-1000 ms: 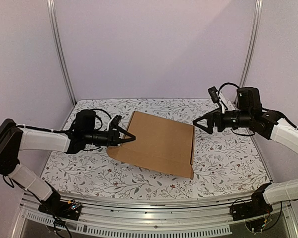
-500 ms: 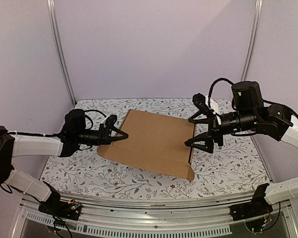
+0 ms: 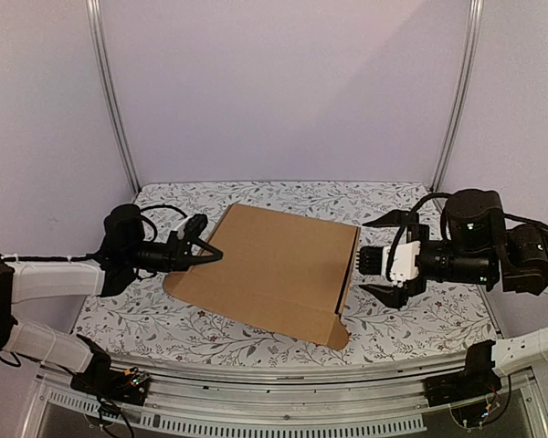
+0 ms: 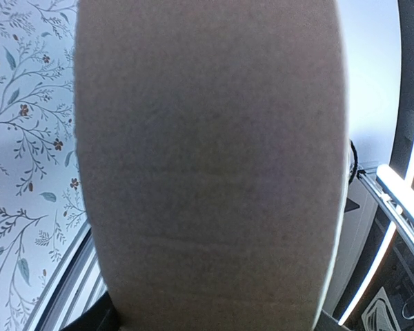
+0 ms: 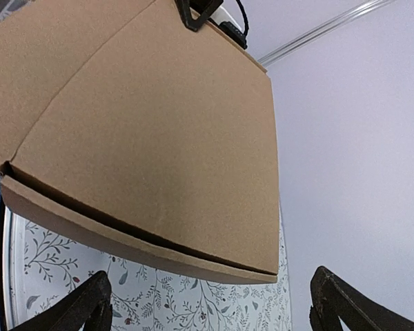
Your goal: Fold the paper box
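Note:
The paper box point(image 3: 274, 265) is a flat brown cardboard slab held up tilted above the flowered table, its right front corner lowest. At the box's left corner my left gripper point(image 3: 210, 251) is shut on it, one finger above and one below. Cardboard point(image 4: 207, 165) fills the left wrist view and hides those fingers. My right gripper point(image 3: 373, 257) stands wide open just off the box's right edge, touching nothing. In the right wrist view the box point(image 5: 145, 124) shows a dark slit between its two layers above my right gripper point(image 5: 214, 310). The left gripper point(image 5: 200, 14) shows at the far corner.
The flowered table cloth point(image 3: 411, 319) lies under everything. Metal frame posts point(image 3: 110, 91) stand at the back corners, with lilac walls behind. A metal rail point(image 3: 274, 401) runs along the near edge by the arm bases.
The left gripper has drawn back to the left, pulling the box with it. The right arm has risen a little and turned its open jaws upright at the box's right edge.

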`<state>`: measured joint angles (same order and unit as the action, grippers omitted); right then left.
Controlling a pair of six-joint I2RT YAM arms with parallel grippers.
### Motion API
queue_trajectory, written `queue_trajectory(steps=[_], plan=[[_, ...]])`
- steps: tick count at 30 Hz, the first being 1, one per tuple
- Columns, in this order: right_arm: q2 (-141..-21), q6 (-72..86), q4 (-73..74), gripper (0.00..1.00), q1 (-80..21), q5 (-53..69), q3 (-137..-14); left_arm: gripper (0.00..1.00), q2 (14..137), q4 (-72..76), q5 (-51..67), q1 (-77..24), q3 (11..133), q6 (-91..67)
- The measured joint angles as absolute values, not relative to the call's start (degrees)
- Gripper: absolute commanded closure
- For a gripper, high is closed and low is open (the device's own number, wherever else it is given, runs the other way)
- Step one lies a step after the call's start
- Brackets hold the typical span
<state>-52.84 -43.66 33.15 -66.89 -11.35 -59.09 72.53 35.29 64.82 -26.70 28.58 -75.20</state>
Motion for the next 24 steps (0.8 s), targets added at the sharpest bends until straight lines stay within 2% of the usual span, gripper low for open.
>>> queue_trajectory(steps=[10,17,24], plan=[[-52.9,-54.85,28.36,0.01,-74.96,-22.24,-55.46,0.63,69.25,35.22,66.35,-26.44,28.1,-75.09],[-52.31,-68.66,12.53,0.01,-85.6,-31.31,-40.73,0.63,68.6,34.96,67.83,-26.44,27.88,-74.11],[-52.23,-79.81,-1.21,0.01,-87.72,-36.21,-36.6,0.63,67.96,34.76,69.8,-26.39,27.35,-73.28]])
